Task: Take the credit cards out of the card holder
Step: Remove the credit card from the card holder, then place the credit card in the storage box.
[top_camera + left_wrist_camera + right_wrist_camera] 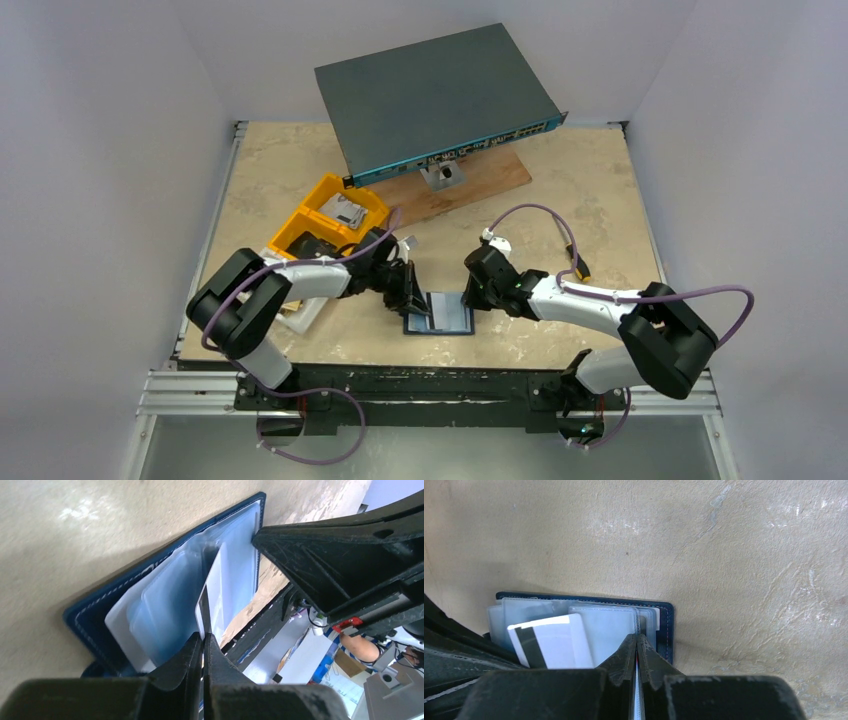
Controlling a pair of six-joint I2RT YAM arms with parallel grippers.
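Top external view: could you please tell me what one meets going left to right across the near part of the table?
Left claw → open dark navy card holder with pale clear sleeves → right claw.

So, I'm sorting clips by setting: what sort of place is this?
Probably a robotics lab test cell: two arms bolted to a white-walled table, odd props such as a network switch and yellow bins, and a cluttered workroom with a person beyond.

Even bright overhead light; glare patches on table [75, 512]; near fingers [175, 672] soft-focus in wrist views.
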